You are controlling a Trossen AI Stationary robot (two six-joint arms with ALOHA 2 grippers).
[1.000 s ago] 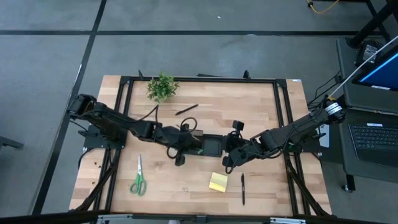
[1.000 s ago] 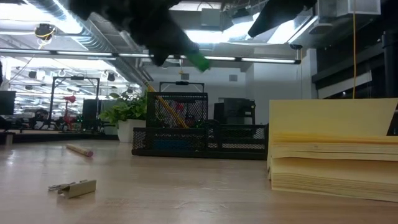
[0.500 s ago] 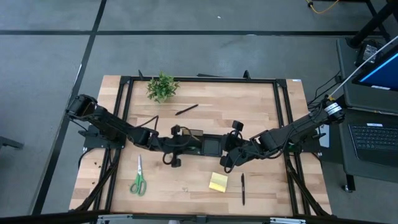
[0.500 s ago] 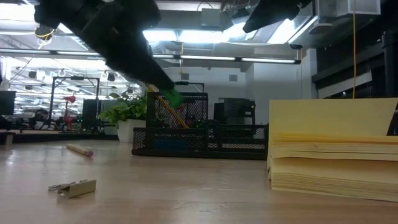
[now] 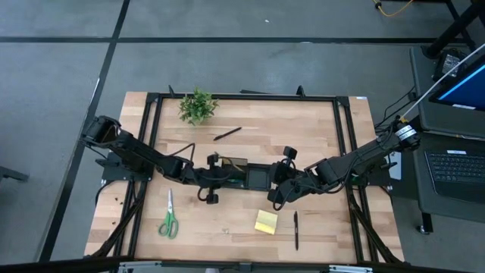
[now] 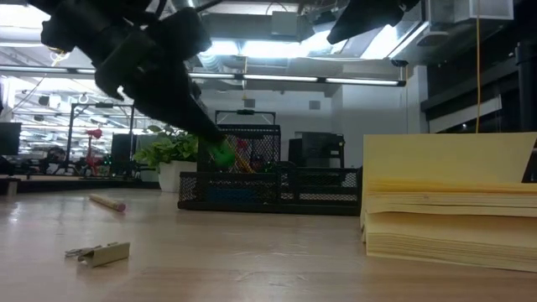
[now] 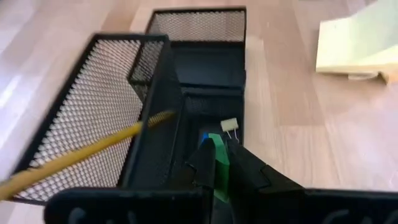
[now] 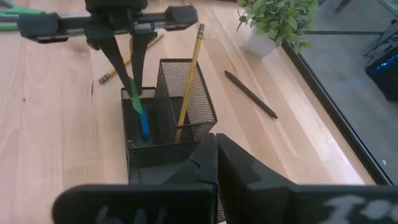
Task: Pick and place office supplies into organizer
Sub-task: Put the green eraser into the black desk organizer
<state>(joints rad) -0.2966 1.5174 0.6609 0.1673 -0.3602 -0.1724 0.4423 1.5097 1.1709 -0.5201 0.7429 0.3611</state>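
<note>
The black mesh organizer (image 5: 254, 176) (image 7: 186, 81) sits mid-table. A yellow pencil (image 8: 188, 74) leans in its taller section, and a small blue block (image 8: 144, 126) lies in a low compartment. My left gripper (image 5: 212, 180) (image 7: 217, 163) hangs over that compartment, shut on the tiny green piece (image 8: 135, 99) (image 6: 222, 153). My right gripper (image 5: 279, 196) (image 8: 216, 146) waits shut just right of the organizer. Lying flat on the table are the yellow sticky-note pad (image 5: 266, 221), green-handled scissors (image 5: 168, 216), two black pens (image 5: 295, 230) (image 5: 227, 133) and a loose pencil (image 8: 130, 61). My left gripper pinches the green piece's upper part (image 7: 219, 155) between its two fingertips, coming from above and slanting down from the table's left. The piece is lifted clear; its lower end (image 8: 137, 109) points down into the organizer's low compartment, just above the blue block.
A small potted plant (image 5: 198, 105) stands near the far edge. Black frame rails (image 5: 151, 121) border the tabletop. A small clip-like item (image 6: 99, 252) lies near the low camera. Bare wood lies between the scissors and the sticky pad.
My left gripper has come down toward the organizer, drawing slightly toward the table's left, and has carried the green piece from well above the mesh down to the low compartment. It has stayed shut on the piece.
</note>
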